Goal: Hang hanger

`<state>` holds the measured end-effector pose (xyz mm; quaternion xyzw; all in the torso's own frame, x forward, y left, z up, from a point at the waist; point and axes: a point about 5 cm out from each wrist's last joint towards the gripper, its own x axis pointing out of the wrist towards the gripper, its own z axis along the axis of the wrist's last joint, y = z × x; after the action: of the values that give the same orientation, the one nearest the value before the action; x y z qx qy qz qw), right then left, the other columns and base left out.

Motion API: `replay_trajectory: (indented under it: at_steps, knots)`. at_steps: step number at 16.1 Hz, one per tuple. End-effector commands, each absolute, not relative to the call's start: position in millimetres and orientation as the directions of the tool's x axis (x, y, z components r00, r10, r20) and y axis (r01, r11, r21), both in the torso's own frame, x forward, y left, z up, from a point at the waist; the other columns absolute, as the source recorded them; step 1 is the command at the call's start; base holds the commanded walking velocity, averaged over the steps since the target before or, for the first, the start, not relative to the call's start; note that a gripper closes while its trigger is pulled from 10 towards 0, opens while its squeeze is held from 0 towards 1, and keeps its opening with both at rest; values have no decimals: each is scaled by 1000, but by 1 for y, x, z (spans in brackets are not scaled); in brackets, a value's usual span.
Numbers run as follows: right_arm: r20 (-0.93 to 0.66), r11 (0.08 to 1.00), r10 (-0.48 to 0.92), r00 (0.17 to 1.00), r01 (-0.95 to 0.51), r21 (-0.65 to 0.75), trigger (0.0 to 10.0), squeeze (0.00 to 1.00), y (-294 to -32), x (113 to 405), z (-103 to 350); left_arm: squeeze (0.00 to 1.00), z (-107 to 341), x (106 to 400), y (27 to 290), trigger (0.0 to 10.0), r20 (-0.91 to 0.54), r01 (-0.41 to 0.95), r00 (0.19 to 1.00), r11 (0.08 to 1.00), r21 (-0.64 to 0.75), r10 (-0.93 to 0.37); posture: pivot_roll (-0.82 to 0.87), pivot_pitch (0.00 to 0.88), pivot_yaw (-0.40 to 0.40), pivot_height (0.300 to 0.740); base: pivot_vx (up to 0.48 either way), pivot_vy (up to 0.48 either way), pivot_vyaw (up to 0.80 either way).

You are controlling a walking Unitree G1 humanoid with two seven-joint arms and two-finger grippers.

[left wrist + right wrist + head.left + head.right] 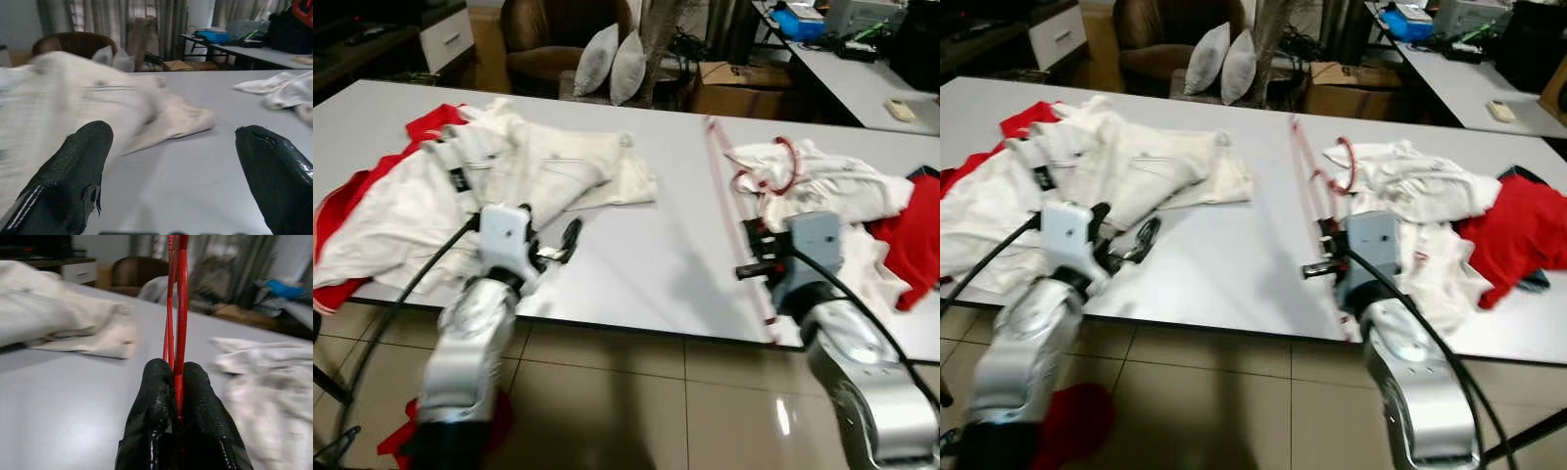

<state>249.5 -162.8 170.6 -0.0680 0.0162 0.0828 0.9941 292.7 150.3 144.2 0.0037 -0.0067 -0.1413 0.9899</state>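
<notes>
Our right gripper [177, 382] is clamped on the thin red hanger [179, 308], which is held up above the white table [646, 255] beside a heap of white clothes [1410, 186]; our left gripper [171, 161] hovers with fingers apart near the other white pile [509, 176].

No word, label or number can be read for certain anywhere, on the desk [636, 255] or behind it.

The smooth, matt grey bench [656, 245] carries crumpled white cloth garments [538, 171]. The thin red plastic hanger [177, 308] looks glossy. The tiled floor [656, 401] shines.
</notes>
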Motion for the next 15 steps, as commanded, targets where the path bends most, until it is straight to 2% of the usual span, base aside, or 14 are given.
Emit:
replay_trajectory:
  at_steps: [1,5,8,11,12,15]
  knots:
    - [22,975,117,993,-111,-191,10000,0,-173,247,180,592,153,295,141,10000,30,305,952,952,16,-305,-186,0,-37,740,0,-360,0]
    - [55,985,55,997,-46,-165,10000,0,-175,250,184,580,151,289,145,10000,19,297,955,955,26,-297,-189,0,-35,740,0,-361,0]
    - [67,997,50,997,-45,-62,10000,0,-170,246,184,580,155,296,136,10000,28,310,950,951,13,-310,-205,0,-23,740,0,-355,0]
    - [95,981,-33,995,50,-189,10000,0,-177,251,187,580,158,296,131,10000,37,323,945,946,14,-324,-186,0,-32,740,0,-351,0]
    - [96,988,0,995,15,-151,10000,0,-173,256,186,580,158,295,131,10000,38,320,947,947,13,-320,-165,0,-46,740,0,-352,0]
    - [87,987,20,996,-6,-163,10000,0,-161,260,183,584,159,293,135,10000,37,308,950,951,21,-309,-159,0,-54,740,0,-347,0]
